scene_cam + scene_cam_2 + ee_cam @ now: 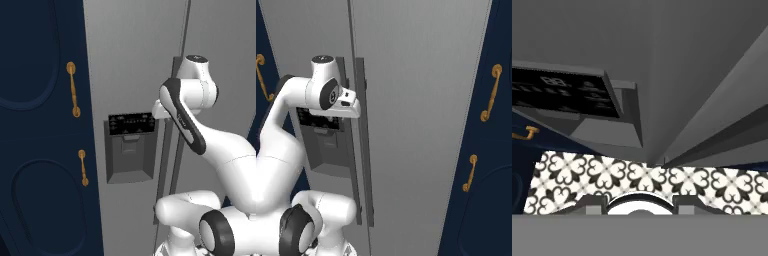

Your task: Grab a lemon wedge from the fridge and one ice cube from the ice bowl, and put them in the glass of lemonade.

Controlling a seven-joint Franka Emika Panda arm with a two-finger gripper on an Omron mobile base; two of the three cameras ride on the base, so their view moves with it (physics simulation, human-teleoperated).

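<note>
Fridge (421,100) shut, gripper (354,106) at handle (362,150).
Jaw state unclear; centre handle between fingers before pulling.

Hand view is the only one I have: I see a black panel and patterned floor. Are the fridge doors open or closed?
Observer: Both doors of the fridge are closed; the seam between them shows no gap.
Operator: Where is the hand relative to the handles?
Observer: The hand is close to the two long vertical handles, above their middle, level with the top of the dispenser panel.
Operator: What stands beside the fridge?
Observer: Navy cabinets with gold handles, on both sides.
</note>
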